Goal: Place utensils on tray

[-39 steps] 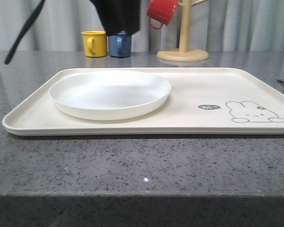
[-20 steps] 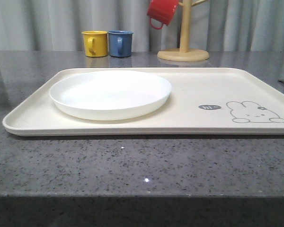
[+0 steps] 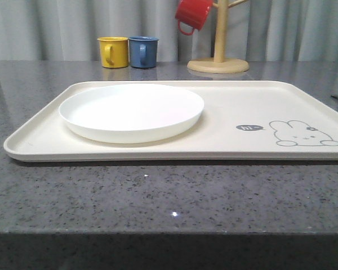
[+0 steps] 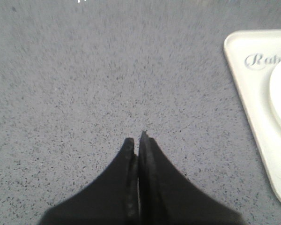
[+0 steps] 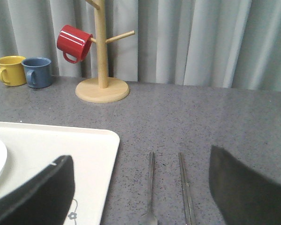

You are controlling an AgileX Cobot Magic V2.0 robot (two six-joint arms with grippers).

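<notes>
A: Where's the tray?
B: Tray [image 3: 225, 121] lies flat on the grey bench [image 3: 158, 191]. White plate [image 3: 131, 111] sits inside it, on the end away from the rabbit drawing [image 3: 301, 134].

A: Cutlery?
B: Two steel pieces lie on the bench just beside the tray's rabbit end, not on it. One is a straight flat handle, likely the knife [image 5: 185, 187]. The other is a thin utensil [image 5: 151, 187]; its head is cut off, can't tell fork or spoon. They lie parallel, close, not touching.

A: Left gripper?
B: Left gripper [image 4: 137, 140] has its fingers pressed together, nothing between them. It is over bare bench, just off the tray's "Rabbit" script corner.

A: Right gripper?
B: Right gripper [image 5: 140, 187] fingers spread wide, empty. One finger [image 5: 37, 194] is over the tray corner, the other over the bench past the knife, both utensils between them.

A: Behind the tray?
B: Yellow mug [image 3: 113, 52] and blue mug [image 3: 143, 52] side by side, red mug [image 3: 192, 13] hanging on the wooden mug tree [image 3: 218, 45].
</notes>
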